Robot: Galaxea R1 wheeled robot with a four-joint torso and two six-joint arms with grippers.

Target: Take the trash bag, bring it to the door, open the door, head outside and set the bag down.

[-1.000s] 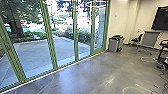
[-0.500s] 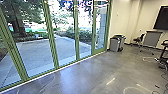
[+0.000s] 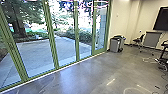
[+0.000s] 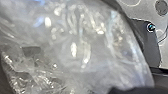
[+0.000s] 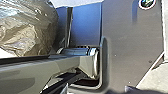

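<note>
Green-framed glass panels (image 3: 52,37) run along the left side of the head view, with a narrower door-like panel (image 3: 100,27) at their far right end. Clear, crinkled plastic of the trash bag (image 4: 75,45) lies large and close before the camera in the left wrist view, its contents blurred. In the right wrist view, part of the bag (image 5: 27,30) bulges beside the robot's jointed bar, brownish under shiny plastic. How either gripper stands cannot be made out.
Grey bins (image 3: 115,44) stand by the wall past the panels. A chair (image 3: 139,41), a grey cabinet (image 3: 152,39) and a dark screen (image 3: 162,20) are farther right, with cables (image 3: 157,87) on the floor (image 3: 82,77). Paving (image 3: 35,53) and trees lie beyond the glass.
The head camera's picture has shifted slightly since the earliest frame, with the panels and bins now a little farther right. Since the middle frame it has hardly changed.
</note>
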